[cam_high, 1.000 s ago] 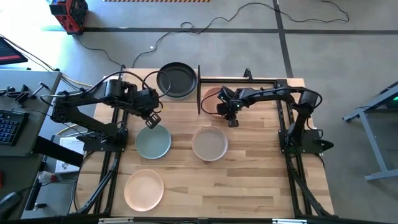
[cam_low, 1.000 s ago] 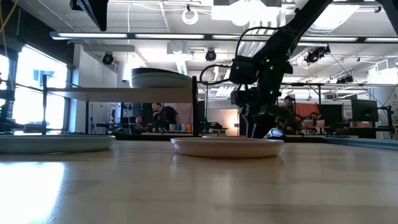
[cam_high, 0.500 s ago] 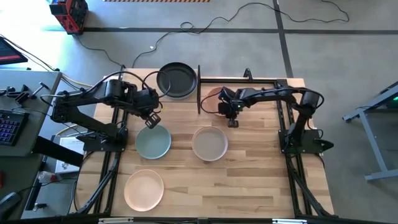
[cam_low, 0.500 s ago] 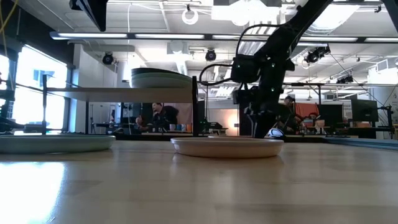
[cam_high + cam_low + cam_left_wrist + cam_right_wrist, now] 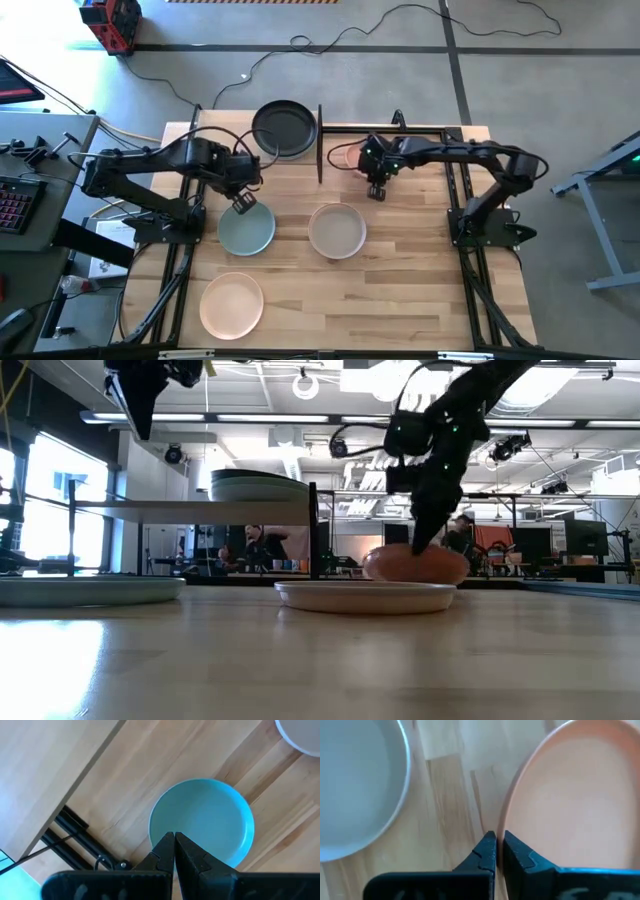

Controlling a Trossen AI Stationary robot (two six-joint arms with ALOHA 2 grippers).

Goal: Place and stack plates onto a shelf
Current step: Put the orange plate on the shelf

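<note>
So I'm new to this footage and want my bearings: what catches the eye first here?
First, the right claw, shut on the rim of a salmon pink plate and tipping it up off the table's far side. Next, the shelf at far left, already carrying a stack of plates with a black one on top. The left claw hangs shut over the blue-grey plate.

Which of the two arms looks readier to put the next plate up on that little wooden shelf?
The right. Its right gripper is shut on the rim of the salmon pink round plate, tilted up off the table. The left gripper hangs shut and empty above the blue-grey round plate.
</note>
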